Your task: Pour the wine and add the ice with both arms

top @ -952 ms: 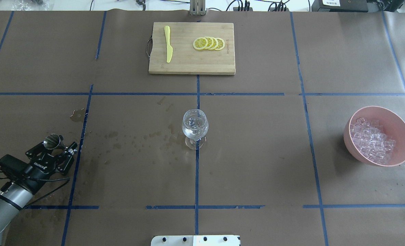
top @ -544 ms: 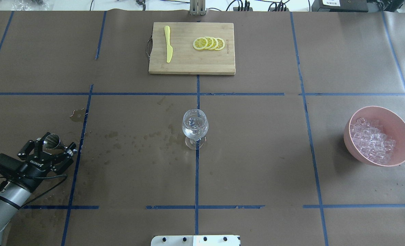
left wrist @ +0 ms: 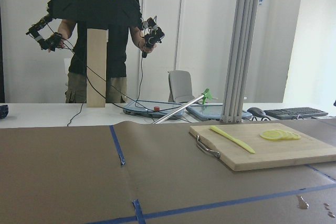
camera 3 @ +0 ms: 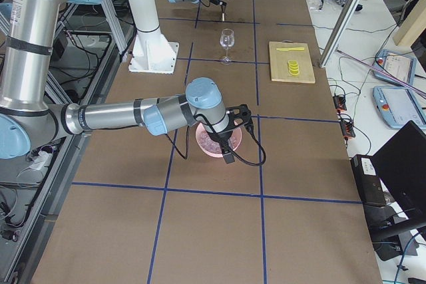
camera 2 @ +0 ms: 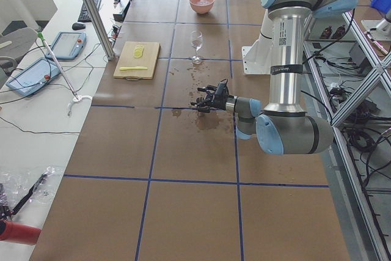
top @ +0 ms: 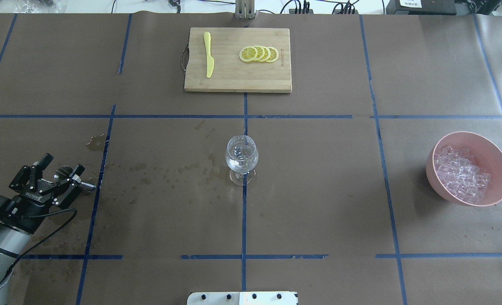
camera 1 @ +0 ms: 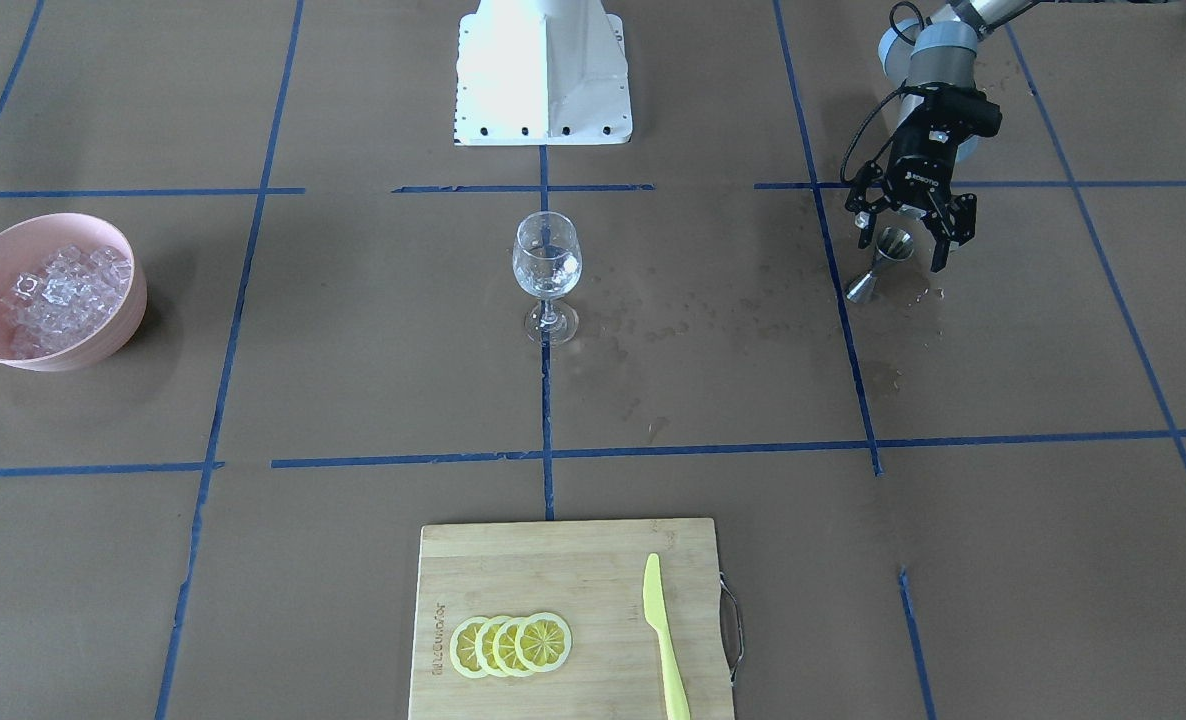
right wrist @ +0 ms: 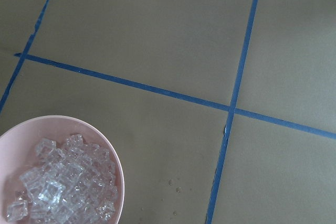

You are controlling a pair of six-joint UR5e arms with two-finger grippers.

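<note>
A wine glass [top: 241,154] stands at the table's middle with a little clear wine in it; it also shows in the front view [camera 1: 547,265]. My left gripper [top: 60,166] is open at the near left, its fingers just above a small metal jigger [camera 1: 878,262] that stands on the table. The ice [top: 460,176] is heaped in a pink bowl [top: 500,163] at the right. The right wrist view shows the ice [right wrist: 58,182] and the bowl's rim [right wrist: 119,169] below it. My right gripper [camera 3: 233,131] shows only in the right side view, over the bowl; it is open.
A bamboo cutting board [top: 234,80] with lemon slices [top: 258,54] and a yellow knife [top: 208,55] lies at the far middle. Wet spots [top: 170,171] mark the paper left of the glass. The white base pedestal [camera 1: 543,70] stands at the near edge.
My left gripper rose from the jigger on the table and opened wider. The glass and the bowl have not moved.
</note>
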